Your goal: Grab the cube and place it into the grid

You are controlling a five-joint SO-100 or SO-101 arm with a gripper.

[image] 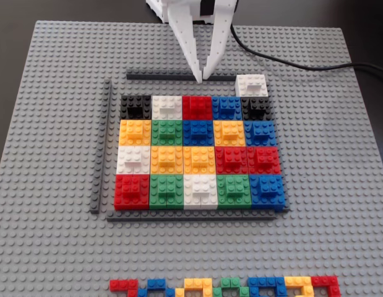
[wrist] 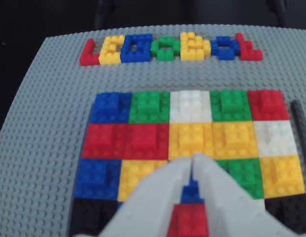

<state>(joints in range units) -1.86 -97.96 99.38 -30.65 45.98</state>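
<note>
My pincer (image: 200,78) hangs with its two fingertips pressed together and nothing between them, just above the dark strip (image: 182,77) at the far edge of the grid (image: 200,158) in the fixed view; the wrist view shows the same closed tips over the squares. The cube (image: 252,85) sits on the grey baseplate (image: 49,124) just outside the grid's far right corner as the fixed view shows it, beside the black square there and a little to the right of my fingertips. So I judge the job barely begun: I have not gripped the cube, and lifting it and setting it into the grid is all left to do. Counting: one cube, one grid of twenty squares in four rows of five, three dark strips around it that I can make out, one row of small mixed bricks (image: 225,287) at the near edge, and one black cable (image: 290,62).
</note>
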